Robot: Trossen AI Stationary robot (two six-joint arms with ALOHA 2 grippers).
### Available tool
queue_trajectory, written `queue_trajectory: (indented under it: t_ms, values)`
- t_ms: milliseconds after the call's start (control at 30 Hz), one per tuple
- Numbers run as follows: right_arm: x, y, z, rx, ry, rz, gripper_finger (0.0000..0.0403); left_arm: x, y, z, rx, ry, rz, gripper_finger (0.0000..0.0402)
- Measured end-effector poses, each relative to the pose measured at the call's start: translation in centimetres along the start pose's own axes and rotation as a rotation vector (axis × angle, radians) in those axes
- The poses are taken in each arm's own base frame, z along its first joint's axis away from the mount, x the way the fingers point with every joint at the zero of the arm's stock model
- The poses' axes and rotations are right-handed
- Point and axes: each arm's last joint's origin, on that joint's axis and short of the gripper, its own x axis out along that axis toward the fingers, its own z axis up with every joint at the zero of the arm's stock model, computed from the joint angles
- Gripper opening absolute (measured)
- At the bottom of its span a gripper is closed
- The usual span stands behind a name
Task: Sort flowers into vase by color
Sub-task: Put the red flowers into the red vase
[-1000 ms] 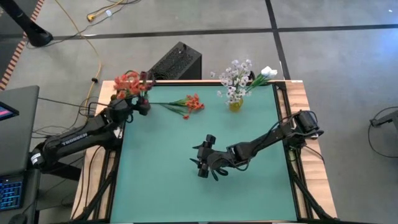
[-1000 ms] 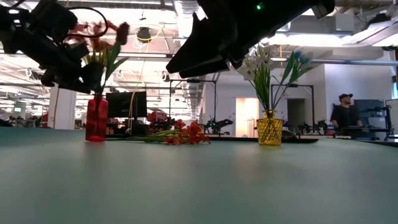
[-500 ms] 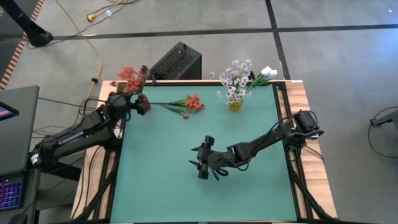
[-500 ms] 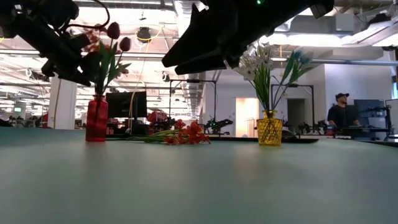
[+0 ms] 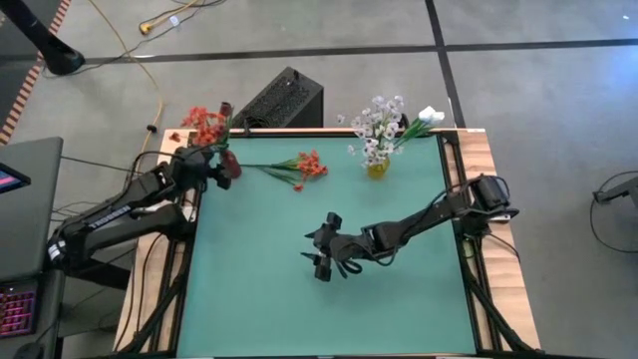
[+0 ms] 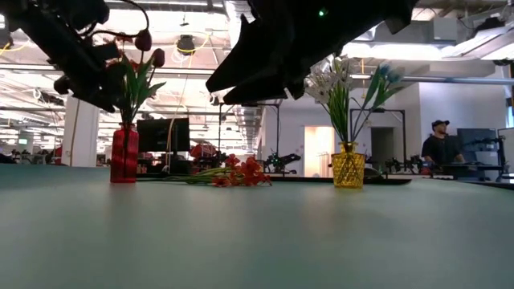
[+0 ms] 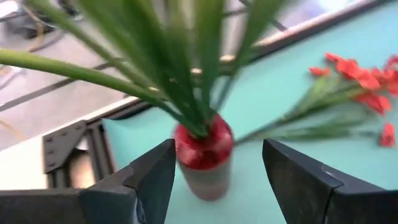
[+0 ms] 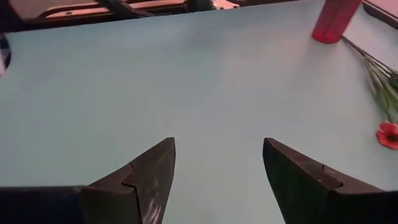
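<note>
Green mat (image 5: 399, 299) mostly bare, left fingers (image 7: 155, 177) wide, right fingers (image 8: 152, 171) wide mid-table.

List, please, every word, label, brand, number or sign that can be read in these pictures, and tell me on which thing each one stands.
No text can be read with certainty.
Pale lettering runs along the dark left arm in the high view; it is too small to read.
The red glass vase, the yellow faceted vase, the green table mat and the black perforated box show no label.
The room's screens in the low view are too blurred.

A black perforated box (image 5: 282, 98) sits behind the green table (image 5: 399, 309).
</note>
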Motion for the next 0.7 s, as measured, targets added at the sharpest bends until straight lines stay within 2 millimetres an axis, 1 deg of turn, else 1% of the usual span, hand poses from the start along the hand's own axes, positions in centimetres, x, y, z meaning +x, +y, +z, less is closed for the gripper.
queue_trajectory:
  t_ms: [133,300,400,533,700]
  values:
    - [0.2,-0.4,0.1,0.008,0.005,0.009,0.0270,1.0,-0.6,-0.1,0.030,0.066,-0.056,0.0229]
    - [0.4,-0.6,0.1,0.005,0.029,0.073,0.0270,2.4,-1.2,-0.4,0.066,0.150,-0.039,0.0229]
    - [0.5,-0.9,0.1,0.003,0.036,0.065,0.0270,2.9,-1.4,-0.5,0.078,0.177,-0.033,0.0229]
    - [0.7,-1.6,0.3,0.011,0.036,0.049,0.0270,2.8,-1.6,-0.6,0.089,0.175,-0.042,0.0229]
    - [1.0,-2.3,0.4,0.019,0.042,0.041,0.0270,1.9,-2.2,-0.4,0.081,0.169,-0.121,0.0229]
